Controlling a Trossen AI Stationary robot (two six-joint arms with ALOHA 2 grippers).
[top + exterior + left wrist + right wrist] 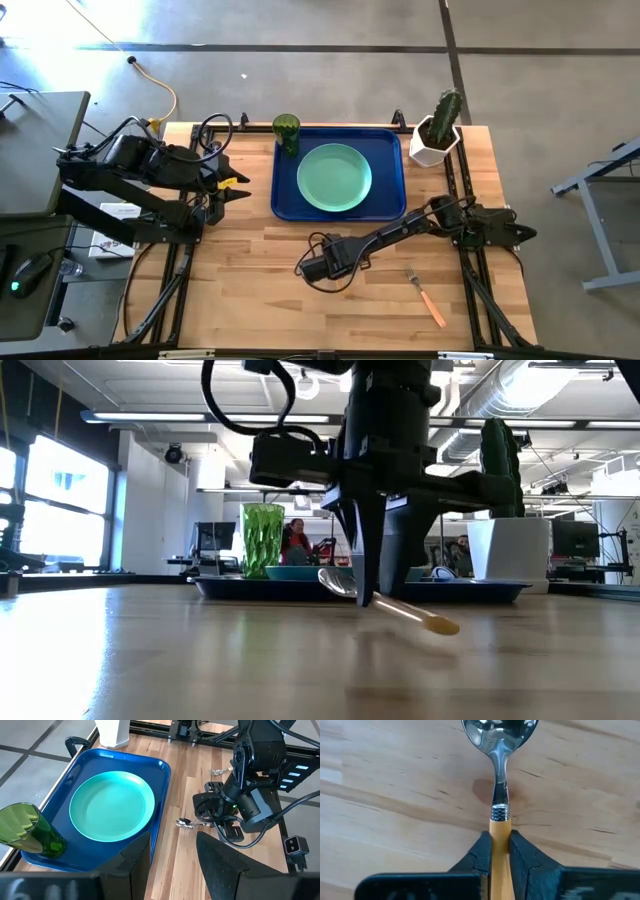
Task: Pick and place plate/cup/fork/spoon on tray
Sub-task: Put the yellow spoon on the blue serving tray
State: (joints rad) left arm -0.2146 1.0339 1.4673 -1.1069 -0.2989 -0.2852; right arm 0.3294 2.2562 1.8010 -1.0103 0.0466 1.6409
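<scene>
The spoon (499, 780), with a silver bowl and an orange-yellow handle, is in my right gripper (499, 842), which is shut on it over the table's near middle (312, 266). The fork (425, 295) lies flat on the wood near the right front. The mint-green plate (334, 178) lies in the dark-blue tray (390, 205). The green cup (287, 130) stands at the tray's far left corner. My left gripper (172, 857) is open and empty at the table's left, beside the tray. My right gripper pinches the spoon's orange handle (499, 827) between its two fingers, just behind the metal collar. The fingers (365, 560) come from above, pointing down. The spoon sits tilted, bowl (335, 582) higher, handle end (440, 625) low by the table top.
A white pot with a cactus (437, 132) stands at the tray's far right corner. Bare wood lies in front of the tray and to its left. People sit in the room beyond the table (295, 540).
</scene>
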